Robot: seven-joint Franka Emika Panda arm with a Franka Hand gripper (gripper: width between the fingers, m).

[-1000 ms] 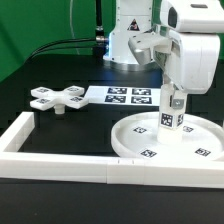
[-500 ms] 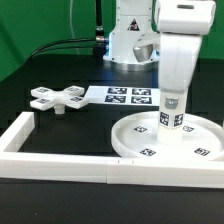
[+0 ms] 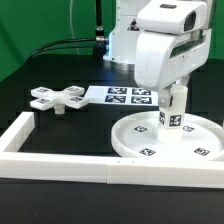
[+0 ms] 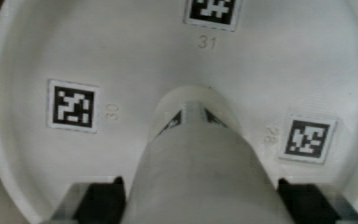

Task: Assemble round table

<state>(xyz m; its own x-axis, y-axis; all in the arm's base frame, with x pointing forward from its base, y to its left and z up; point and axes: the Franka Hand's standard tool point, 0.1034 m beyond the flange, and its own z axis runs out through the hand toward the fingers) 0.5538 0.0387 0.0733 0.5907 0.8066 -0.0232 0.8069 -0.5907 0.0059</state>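
Note:
The large rimmed round disc (image 3: 166, 140) lies on the table at the exterior view's right, its tags facing up. The short cylinder leg (image 3: 172, 118) stands upright at the disc's middle. My gripper (image 3: 176, 99) comes down from above and is shut on the top of the leg. In the wrist view the leg (image 4: 197, 160) runs down between the dark fingers (image 4: 98, 198) onto the disc (image 4: 87, 60). The cross-shaped piece (image 3: 57, 97) lies on the table at the exterior view's left, apart from the gripper.
The marker board (image 3: 122, 95) lies flat behind the disc. The long white square-bar frame (image 3: 60, 160) runs along the front and left of the work area. The robot base (image 3: 125, 45) stands at the back with black cables.
The wrist and arm have turned above the leg, and the arm body now sits further to the exterior view's left. The leg and disc stay where they were.

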